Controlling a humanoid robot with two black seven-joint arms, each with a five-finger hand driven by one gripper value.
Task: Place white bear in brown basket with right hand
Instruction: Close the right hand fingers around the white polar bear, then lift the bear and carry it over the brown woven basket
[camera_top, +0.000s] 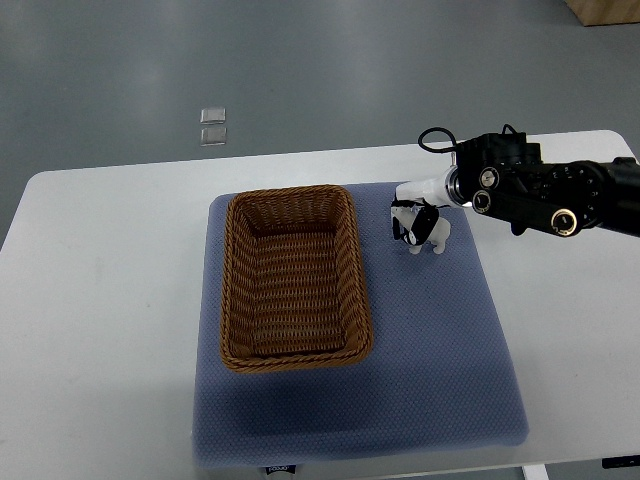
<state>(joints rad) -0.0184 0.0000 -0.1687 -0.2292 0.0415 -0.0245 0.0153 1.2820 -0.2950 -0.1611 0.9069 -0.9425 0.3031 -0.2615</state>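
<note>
Brown basket (295, 278) sits nearest, empty on the blue mat (440, 340). Just right of it stands the white bear (428, 235), the right robot hand (415, 218) apparently clamped around it. Looks light and soft; grip its body, not 1 limb.

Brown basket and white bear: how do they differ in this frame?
The brown basket is woven, rectangular and much larger; the white bear is small and plain. The basket stands free and holds nothing, while the right robot hand is at the bear, fingers around it. The bear lies to the basket's right. Both rest on the blue mat.
</note>
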